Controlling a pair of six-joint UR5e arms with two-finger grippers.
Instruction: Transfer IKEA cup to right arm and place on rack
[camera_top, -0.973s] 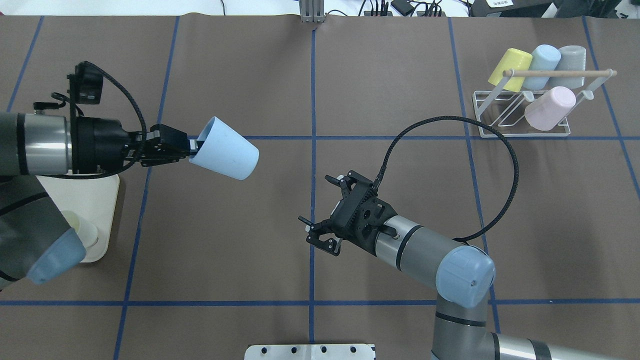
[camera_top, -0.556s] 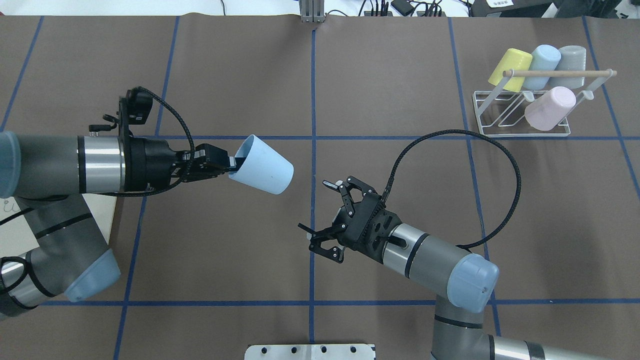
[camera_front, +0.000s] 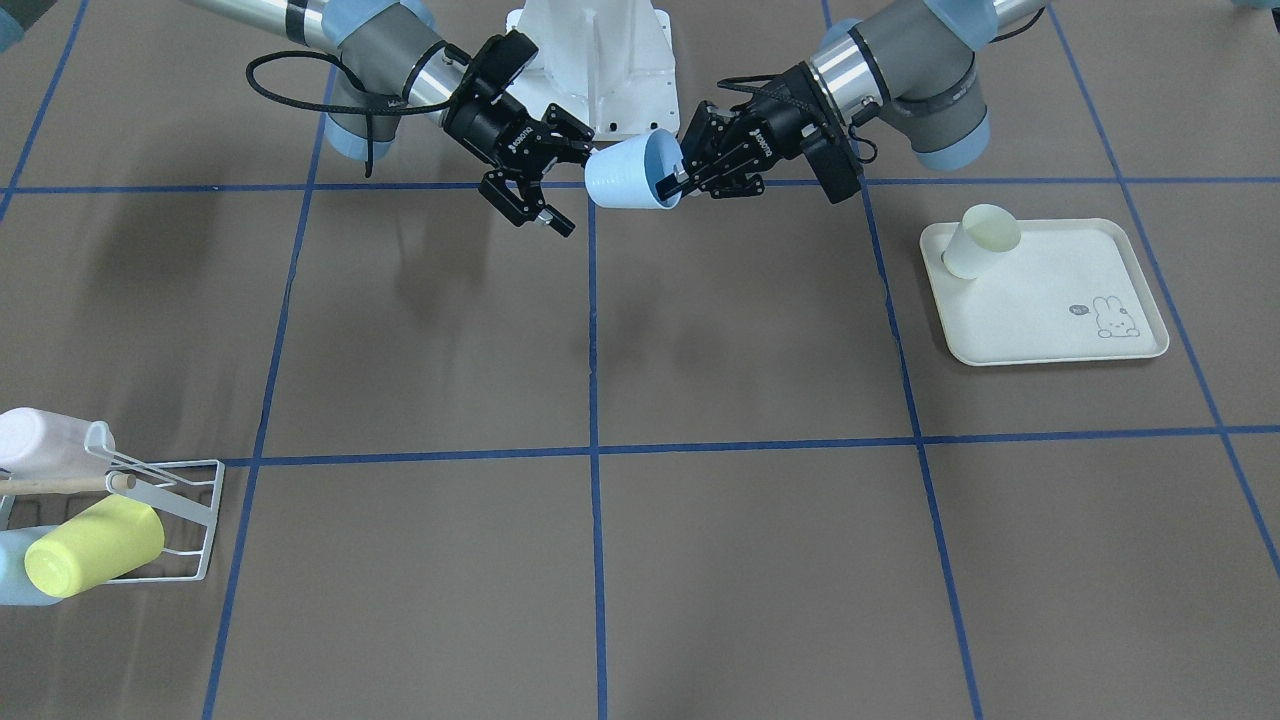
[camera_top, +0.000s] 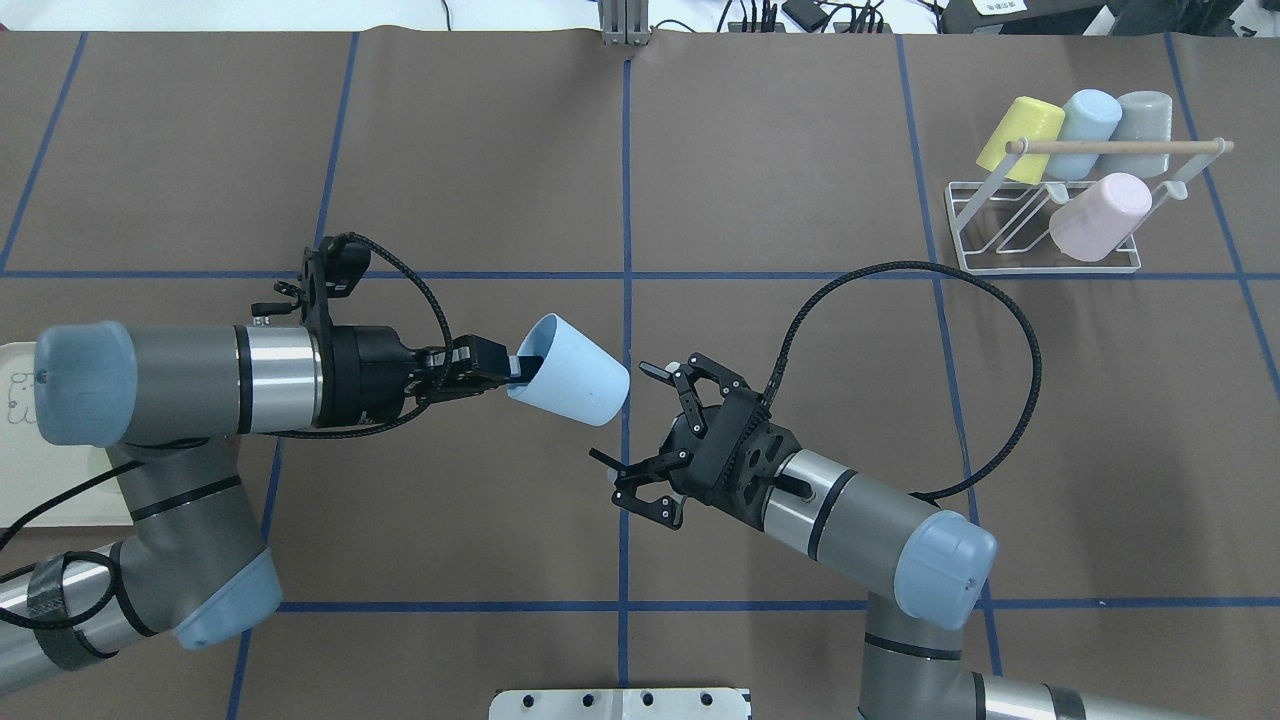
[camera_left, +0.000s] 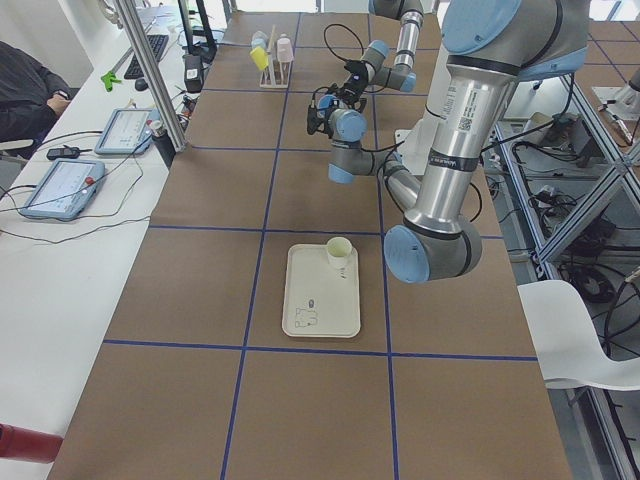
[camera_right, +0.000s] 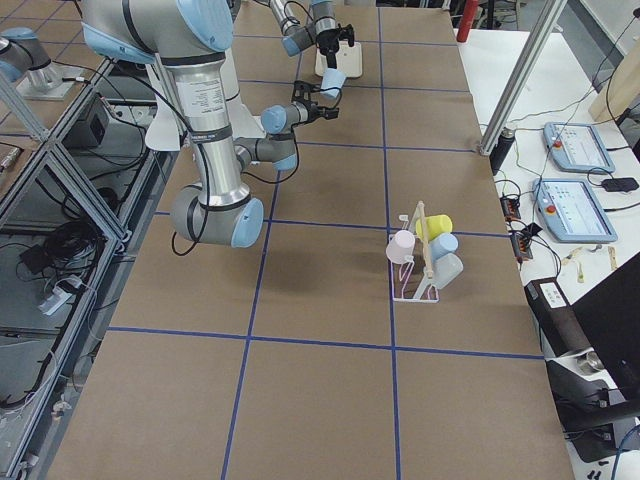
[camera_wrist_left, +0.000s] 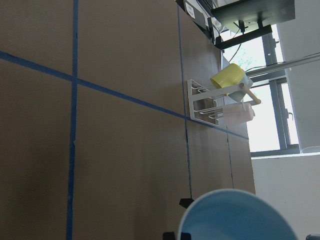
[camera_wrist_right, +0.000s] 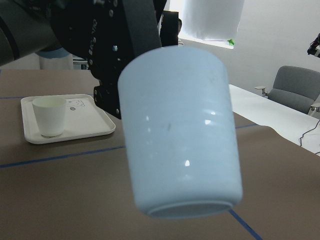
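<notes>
Pale-blue plastic, the IKEA cup (camera_top: 570, 372) is the reference for every position given here; it hangs clear of the brown table cover (camera_top: 450, 150), tilted, with its mouth toward the left arm and its closed base toward the right arm (camera_top: 850, 510). The left gripper (camera_top: 515, 368) clamps the cup's rim, one finger inside the mouth and one outside. The right gripper (camera_top: 622, 412) sits just beside the cup's base without touching it, its fingers spread wide; a black cable loop (camera_top: 1030, 330) arches behind that wrist. The rack (camera_top: 1050, 268) stands well apart from the cup on the right arm's side, carrying a yellow cup (camera_top: 1020, 138), a blue one, a grey one and a pink cup (camera_top: 1100, 215). The cream tray (camera_front: 1060, 300) lies well apart from the cup on the opposite side, bearing an upright cream cup (camera_front: 980, 240).
</notes>
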